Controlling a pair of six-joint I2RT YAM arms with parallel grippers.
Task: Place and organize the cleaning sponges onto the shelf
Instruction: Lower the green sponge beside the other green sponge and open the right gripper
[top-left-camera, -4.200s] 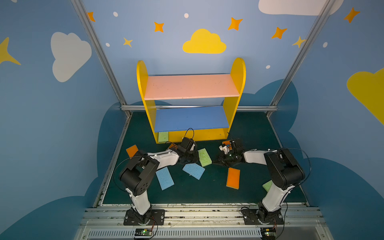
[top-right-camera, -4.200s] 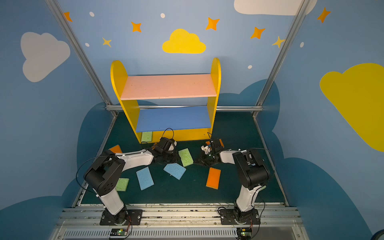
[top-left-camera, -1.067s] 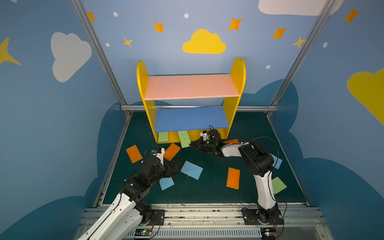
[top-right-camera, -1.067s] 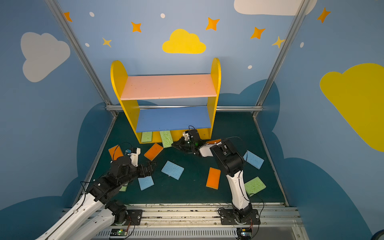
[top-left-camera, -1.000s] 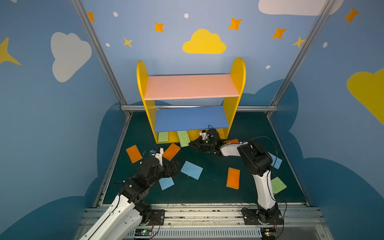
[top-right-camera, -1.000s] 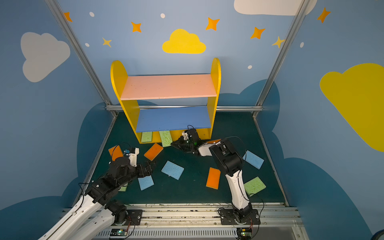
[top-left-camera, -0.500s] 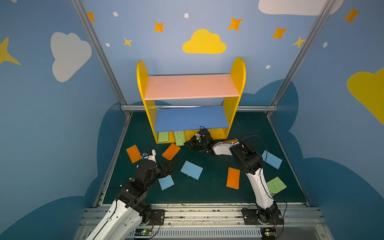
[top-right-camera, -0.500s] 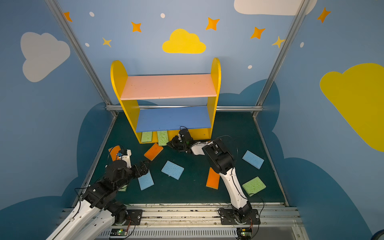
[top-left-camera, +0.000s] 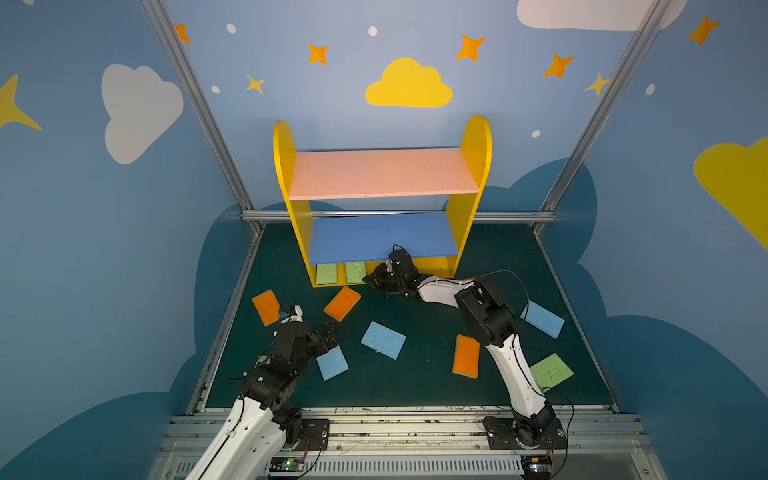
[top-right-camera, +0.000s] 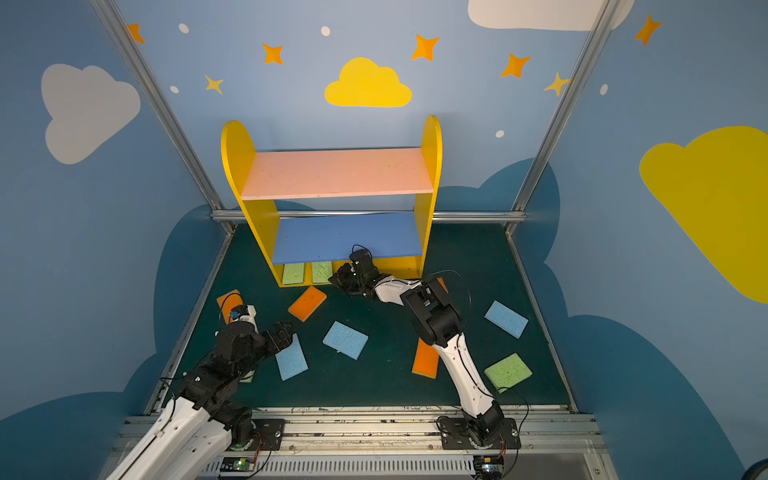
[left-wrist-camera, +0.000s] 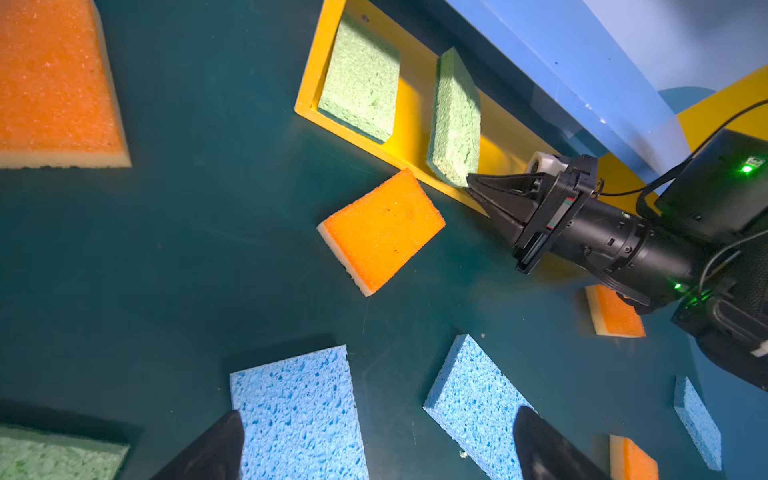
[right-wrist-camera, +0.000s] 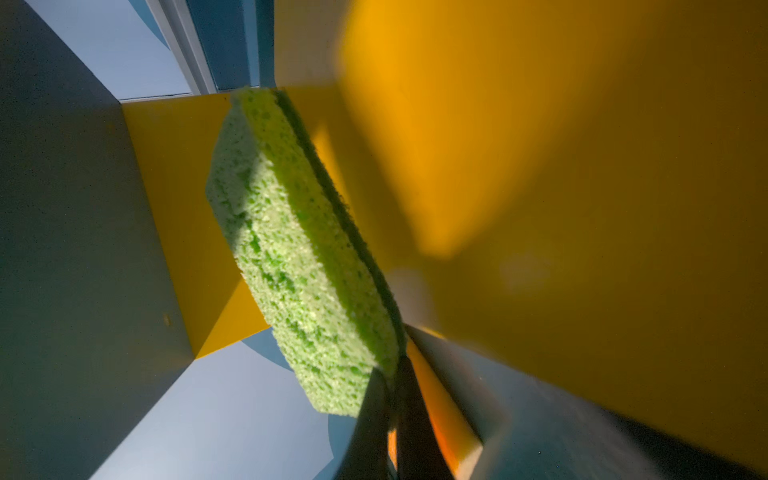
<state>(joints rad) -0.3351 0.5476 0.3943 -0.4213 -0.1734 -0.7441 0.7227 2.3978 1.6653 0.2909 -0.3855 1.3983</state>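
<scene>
The shelf (top-left-camera: 468, 195) stands at the back with a pink, a blue and a yellow bottom board. Two green cleaning sponges (top-left-camera: 326, 273) (top-left-camera: 355, 272) lie on the bottom board. My right gripper (top-left-camera: 368, 279) (top-right-camera: 332, 279) is shut, holding nothing, its tips against the near corner of the second green sponge (left-wrist-camera: 455, 124) (right-wrist-camera: 299, 266). My left gripper (top-left-camera: 328, 332) (left-wrist-camera: 374, 436) hangs open above a blue sponge (top-left-camera: 331, 362) (left-wrist-camera: 295, 411) at the front left. Other sponges lie loose on the mat: orange (top-left-camera: 342, 303), orange (top-left-camera: 266, 306), blue (top-left-camera: 382, 339), orange (top-left-camera: 466, 356), blue (top-left-camera: 542, 318), green (top-left-camera: 551, 372).
The dark green mat (top-left-camera: 415, 386) is walled in by blue panels and metal posts (top-left-camera: 199, 108). A metal rail (top-left-camera: 399, 424) runs along the front. A small orange sponge (left-wrist-camera: 615, 316) lies partly under the right arm. A green sponge (left-wrist-camera: 58, 457) lies beside the left gripper.
The right gripper slid left along the shelf's bottom front and nudged the second green sponge straighter and further onto the board. The left arm drew back toward the front left, now open.
</scene>
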